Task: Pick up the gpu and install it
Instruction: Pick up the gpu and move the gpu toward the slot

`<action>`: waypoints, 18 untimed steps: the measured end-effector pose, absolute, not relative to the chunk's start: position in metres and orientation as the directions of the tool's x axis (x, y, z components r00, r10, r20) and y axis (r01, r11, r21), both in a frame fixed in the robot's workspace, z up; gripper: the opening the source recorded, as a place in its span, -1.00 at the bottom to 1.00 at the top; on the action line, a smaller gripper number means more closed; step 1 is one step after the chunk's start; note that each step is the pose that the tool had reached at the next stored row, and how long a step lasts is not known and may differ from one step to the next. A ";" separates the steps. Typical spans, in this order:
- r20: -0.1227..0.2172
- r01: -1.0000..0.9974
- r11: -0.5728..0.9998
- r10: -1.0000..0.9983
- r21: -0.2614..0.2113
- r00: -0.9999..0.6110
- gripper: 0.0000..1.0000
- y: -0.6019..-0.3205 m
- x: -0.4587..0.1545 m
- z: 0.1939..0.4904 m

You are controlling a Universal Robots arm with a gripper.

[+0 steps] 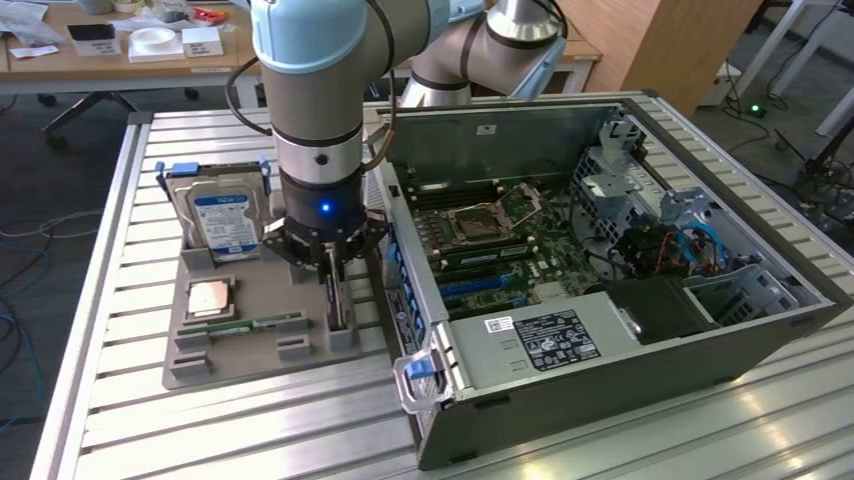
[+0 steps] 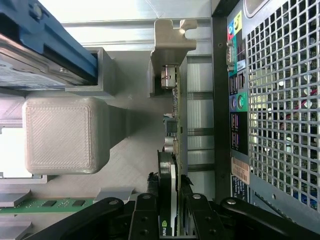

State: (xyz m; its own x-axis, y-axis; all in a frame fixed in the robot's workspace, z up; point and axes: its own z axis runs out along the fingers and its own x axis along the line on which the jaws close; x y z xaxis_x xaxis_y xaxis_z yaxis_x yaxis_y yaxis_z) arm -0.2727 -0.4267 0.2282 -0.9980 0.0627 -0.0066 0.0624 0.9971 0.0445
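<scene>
bright daylight, blown-out glare

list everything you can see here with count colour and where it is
table: one, silver slats, under everything
tray: one, grey, on the table
gpu: one, green with silver bracket, on edge in the tray
hard drive: one, silver, blue-white label, upright in the tray
ram stick: one, green, flat in the tray
processor chip: one, coppery, flat in the tray
computer case: one, dark grey, open, exterior view's right
arm: one, blue-grey, above the tray
gripper: one, black, down at the gpu
</scene>
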 end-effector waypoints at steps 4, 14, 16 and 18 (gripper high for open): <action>-0.007 0.062 0.997 0.063 0.045 -0.998 -0.47 -0.427 -0.273 0.228; -0.007 0.056 0.998 0.056 0.043 -0.998 -0.47 -0.427 -0.273 0.228; -0.007 0.056 0.998 0.056 0.043 -0.998 -0.47 -0.427 -0.273 0.228; -0.007 0.056 0.998 0.056 0.043 -0.998 -0.47 -0.427 -0.273 0.228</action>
